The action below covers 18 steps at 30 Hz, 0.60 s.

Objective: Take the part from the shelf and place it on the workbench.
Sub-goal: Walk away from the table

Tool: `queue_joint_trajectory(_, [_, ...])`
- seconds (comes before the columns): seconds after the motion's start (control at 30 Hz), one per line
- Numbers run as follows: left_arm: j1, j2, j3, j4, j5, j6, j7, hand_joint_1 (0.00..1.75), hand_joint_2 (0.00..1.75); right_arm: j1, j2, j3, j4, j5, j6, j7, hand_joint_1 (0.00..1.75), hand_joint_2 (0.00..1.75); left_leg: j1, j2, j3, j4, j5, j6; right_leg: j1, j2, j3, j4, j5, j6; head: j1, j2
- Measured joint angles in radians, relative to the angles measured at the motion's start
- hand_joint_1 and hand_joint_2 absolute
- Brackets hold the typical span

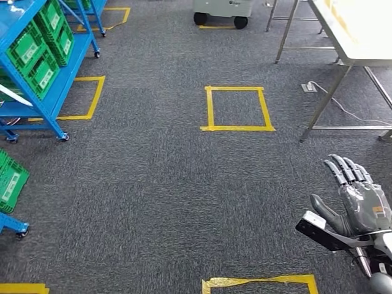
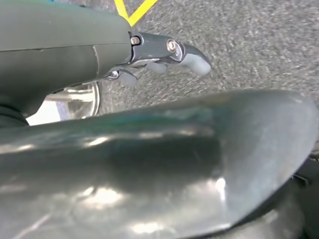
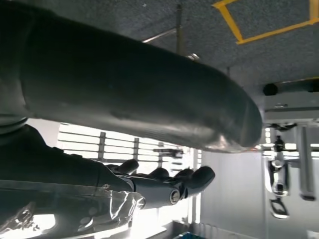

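Right hand (image 1: 358, 202) at 4 o'clock, fingers apart, holding nothing; blue shelf (image 1: 44, 92) with green bins (image 1: 44, 46) well apart at 10 o'clock. Left hand (image 2: 150, 55): cannot tell.

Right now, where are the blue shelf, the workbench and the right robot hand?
blue shelf (image 1: 59, 84): head view, front rail.
workbench (image 1: 356, 27): head view, white top.
right robot hand (image 1: 361, 202): head view, back of palm.
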Motion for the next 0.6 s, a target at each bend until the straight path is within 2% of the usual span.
queue_joint_trajectory(0.03, [-0.001,0.0,0.0,0.0,0.0,0.0,0.0,0.0,0.0,0.001,-0.001,0.001,0.001,0.0,0.0,0.0,0.0,0.0,0.001,-0.012,0.0,0.0,0.0,0.003,-0.001,0.031,-0.035,0.071,-0.033,0.002,0.003,0.0])
queue_joint_trajectory(0.07, [-0.002,0.0,0.0,0.0,0.0,0.0,0.0,0.0,0.0,0.002,-0.001,0.003,0.002,0.0,0.0,0.0,0.0,0.0,0.001,-0.025,-0.001,0.0,0.0,0.004,-0.001,0.046,-0.072,0.142,-0.059,0.004,0.004,0.0])
queue_joint_trajectory(0.1, [-0.003,0.0,0.0,0.0,0.0,0.0,-0.001,0.0,0.0,0.003,-0.001,0.004,0.004,0.0,0.0,0.0,0.0,0.0,0.001,-0.039,-0.001,0.0,0.001,0.005,-0.001,0.052,-0.099,0.189,-0.069,0.004,0.005,0.0])
queue_joint_trajectory(0.13, [-0.003,0.0,0.0,0.001,0.0,0.0,-0.001,0.0,0.0,0.003,-0.001,0.006,0.005,0.0,0.001,0.0,0.0,0.0,0.001,-0.053,0.0,0.001,0.001,0.005,-0.002,0.055,-0.11,0.199,-0.06,0.004,0.005,0.0])
queue_joint_trajectory(0.17, [-0.003,0.0,0.0,0.001,0.0,0.0,-0.001,0.0,0.0,0.003,-0.001,0.007,0.006,0.0,0.001,0.0,0.0,0.0,0.001,-0.068,0.001,0.001,0.001,0.004,-0.003,0.058,-0.098,0.164,-0.029,0.004,0.005,0.0])
queue_joint_trajectory(0.2, [-0.002,0.0,0.0,0.001,0.001,0.0,-0.001,0.0,0.0,0.003,-0.001,0.007,0.006,0.0,0.001,0.0,0.0,0.0,0.002,-0.083,0.003,0.002,0.002,0.003,-0.006,0.068,-0.069,0.098,0.013,0.004,0.005,0.0])
queue_joint_trajectory(0.27, [-0.003,0.0,0.0,0.001,0.004,-0.001,-0.002,0.0,0.0,0.001,-0.002,0.008,0.007,0.0,0.0,0.0,0.0,0.0,0.003,-0.11,0.002,0.005,0.003,-0.005,-0.015,0.119,-0.009,-0.037,0.068,0.006,0.004,0.0])
queue_joint_trajectory(0.3, [-0.004,0.001,-0.001,0.002,0.006,-0.002,-0.004,0.0,0.0,0.001,-0.002,0.008,0.007,0.0,0.0,0.0,0.0,0.0,0.003,-0.123,-0.002,0.005,0.006,-0.011,-0.017,0.137,0.009,-0.072,0.077,0.005,0.004,0.0])
queue_joint_trajectory(0.33, [-0.004,0.001,-0.001,0.003,0.009,-0.005,-0.005,0.0,0.0,0.001,-0.003,0.009,0.007,0.0,0.0,0.0,0.0,0.0,0.004,-0.136,-0.007,0.005,0.01,-0.018,-0.017,0.146,0.015,-0.084,0.075,0.002,0.004,0.0])
queue_joint_trajectory(0.4, [-0.003,0.0,-0.006,0.004,0.016,-0.01,-0.008,0.0,0.0,-0.001,-0.005,0.009,0.007,0.0,0.0,0.0,0.0,0.0,0.009,-0.157,-0.017,0.003,0.017,-0.033,-0.014,0.121,0.018,-0.086,0.081,-0.01,0.004,0.0])
queue_joint_trajectory(0.43, [-0.002,-0.001,-0.01,0.005,0.019,-0.011,-0.008,0.0,0.0,-0.002,-0.005,0.009,0.007,0.0,-0.001,0.0,0.0,0.0,0.009,-0.145,-0.022,0.01,0.012,-0.038,-0.013,0.109,0.019,-0.089,0.084,-0.018,0.002,0.0])
queue_joint_trajectory(0.47, [-0.002,-0.001,-0.014,0.006,0.022,-0.012,-0.009,0.0,0.0,-0.003,-0.006,0.009,0.007,0.0,-0.001,-0.001,0.0,0.0,0.007,-0.119,-0.035,0.034,-0.005,-0.041,-0.013,0.095,0.02,-0.092,0.087,-0.024,0.0,0.0])
queue_joint_trajectory(0.53, [-0.005,-0.002,-0.018,0.008,0.028,-0.013,-0.01,0.0,0.0,-0.002,-0.007,0.009,0.007,0.0,-0.002,-0.002,0.0,0.0,0.003,-0.048,-0.088,0.144,-0.067,-0.047,-0.009,0.067,0.02,-0.096,0.09,-0.034,-0.005,0.0])
queue_joint_trajectory(0.57, [-0.007,-0.002,-0.019,0.009,0.03,-0.014,-0.01,0.0,0.0,-0.002,-0.008,0.01,0.007,0.0,-0.002,-0.003,0.0,0.0,0.003,-0.03,-0.122,0.215,-0.1,-0.049,-0.006,0.051,0.019,-0.097,0.09,-0.036,-0.007,0.0])
queue_joint_trajectory(0.6, [-0.009,-0.004,-0.02,0.01,0.033,-0.016,-0.011,0.0,0.0,-0.002,-0.008,0.011,0.007,0.0,-0.002,-0.003,0.0,0.0,0.003,-0.022,-0.148,0.27,-0.119,-0.049,-0.004,0.036,0.018,-0.097,0.089,-0.037,-0.006,0.0])
